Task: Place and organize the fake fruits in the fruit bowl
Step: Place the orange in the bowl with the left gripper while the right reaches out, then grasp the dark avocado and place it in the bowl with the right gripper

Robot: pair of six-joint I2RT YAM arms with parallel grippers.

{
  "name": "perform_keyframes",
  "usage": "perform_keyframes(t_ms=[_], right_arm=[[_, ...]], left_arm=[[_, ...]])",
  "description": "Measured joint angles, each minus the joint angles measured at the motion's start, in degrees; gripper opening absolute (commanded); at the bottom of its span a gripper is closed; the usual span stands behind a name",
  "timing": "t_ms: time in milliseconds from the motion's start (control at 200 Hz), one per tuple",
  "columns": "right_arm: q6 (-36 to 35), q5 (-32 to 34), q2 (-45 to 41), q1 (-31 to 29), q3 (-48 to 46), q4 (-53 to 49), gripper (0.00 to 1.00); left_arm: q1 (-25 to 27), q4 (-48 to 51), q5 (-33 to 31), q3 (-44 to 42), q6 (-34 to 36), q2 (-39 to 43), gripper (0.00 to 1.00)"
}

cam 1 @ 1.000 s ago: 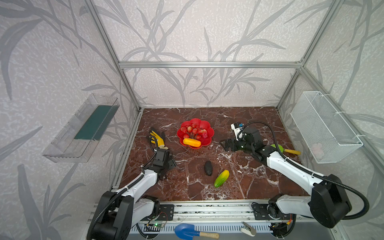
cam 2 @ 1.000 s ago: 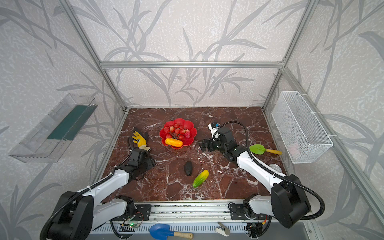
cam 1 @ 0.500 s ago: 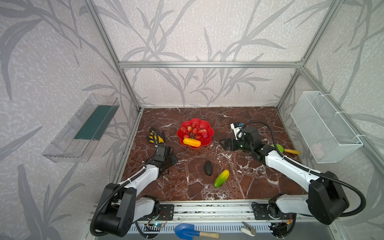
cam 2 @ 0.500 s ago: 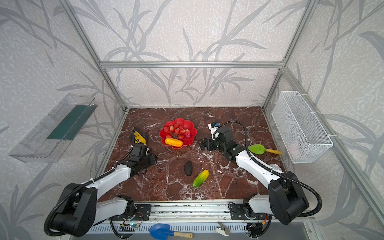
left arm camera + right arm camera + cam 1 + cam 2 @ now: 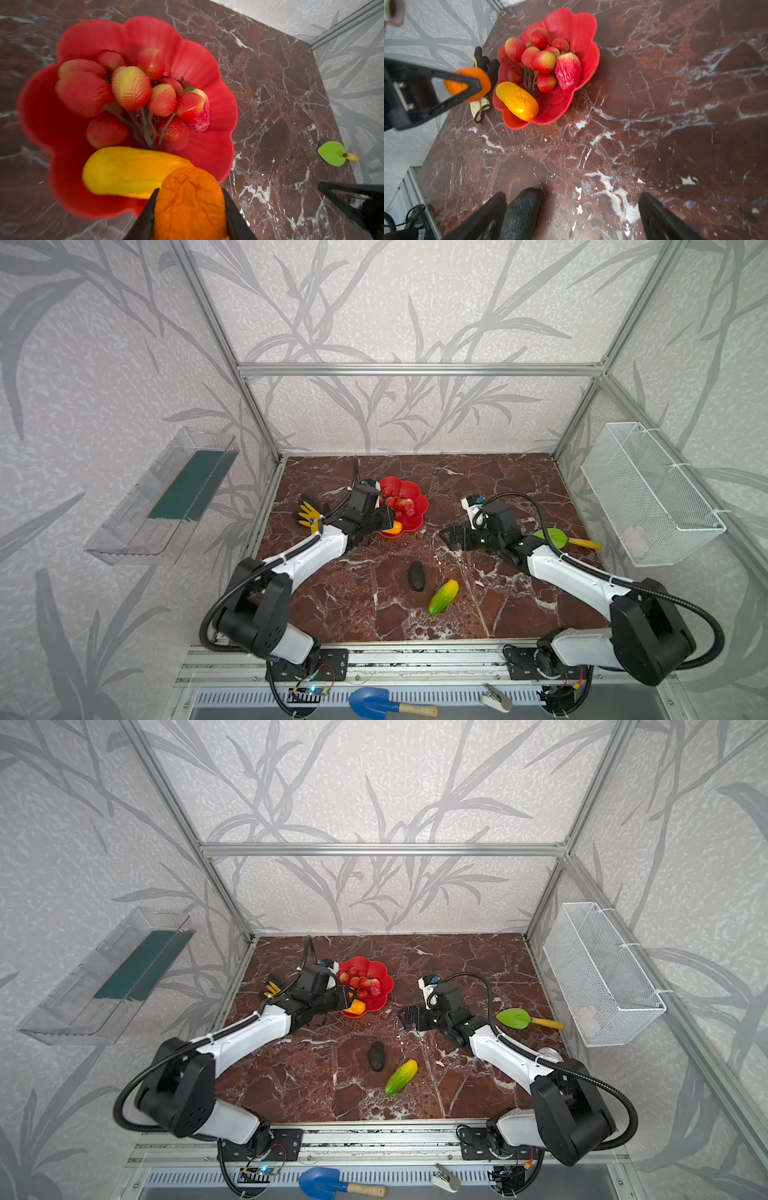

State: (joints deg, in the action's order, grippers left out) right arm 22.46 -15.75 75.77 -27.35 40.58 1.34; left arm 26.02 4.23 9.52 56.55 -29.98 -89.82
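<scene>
Orange [image 5: 190, 203]: holding it clenched in the left tool [image 5: 189, 190], hovering at the fruit bowl's [image 5: 197, 56] 6 o'clock rim, likely needing moving inward and releasing beside the yellow-orange oblong [image 5: 124, 170], with the right tool [image 5: 572, 195] gaping empty by the avocado [image 5: 523, 212].

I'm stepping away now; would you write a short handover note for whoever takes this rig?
Left gripper: shut on the small orange, held at the rim of the red fruit bowl.
Right gripper: open, empty, over the table.
Done: red berry bunch, yellow-orange fruit and red-pink fruit lie in the bowl.
Left: release the orange into the bowl, then load the avocado and green-yellow mango lying on the table.
</scene>
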Motion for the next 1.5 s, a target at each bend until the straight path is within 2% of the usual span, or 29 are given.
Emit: perform_keyframes(t_ms=[195, 315, 360, 420, 695, 875, 935, 1190, 1355, 1500], right_arm=[[0.13, 1.36, -6.19, 0.07, -3.32, -2.91, 0.99], [0.04, 2.49, -8.59, 0.11, -3.76, -4.26, 0.99], [0.02, 2.86, -9.27, 0.11, -4.00, -4.57, 0.99], [-0.04, 3.30, -9.66, 0.11, -4.11, -4.94, 0.99], [-1.16, 3.82, -9.55, -0.39, -4.11, -6.69, 0.98], [-1.42, 4.81, -6.95, -5.75, -3.06, -7.61, 0.95], [-1.14, 5.55, -5.81, -8.79, -2.64, -7.58, 0.95], [1.73, 7.72, 4.04, -22.25, 0.61, -5.51, 0.91], [2.95, 7.61, 11.82, -25.66, 4.28, -4.31, 0.85], [4.22, 8.11, 15.67, -26.56, 5.57, -3.23, 0.78]], left_arm=[[1.42, -0.02, 2.73, 8.90, 0.83, -13.86, 0.26], [2.12, -0.15, 3.13, 11.04, 0.83, -17.73, 0.42], [2.19, -0.09, 3.23, 11.80, 0.81, -18.53, 0.50], [2.32, 0.00, 3.56, 12.70, 0.48, -19.39, 0.56], [2.75, 0.13, 3.89, 12.81, 0.98, -15.96, 0.65], [2.75, -0.92, 2.03, 11.82, 1.99, -4.37, 0.65], [2.73, -3.61, 0.61, 9.22, 2.05, 1.27, 0.69], [2.49, -14.53, -11.13, -10.84, 4.85, 29.59, 0.89], [1.55, -13.92, -17.57, -23.04, 5.77, 42.91, 0.95], [1.05, -10.56, -21.99, -29.00, 5.22, 53.88, 0.97]])
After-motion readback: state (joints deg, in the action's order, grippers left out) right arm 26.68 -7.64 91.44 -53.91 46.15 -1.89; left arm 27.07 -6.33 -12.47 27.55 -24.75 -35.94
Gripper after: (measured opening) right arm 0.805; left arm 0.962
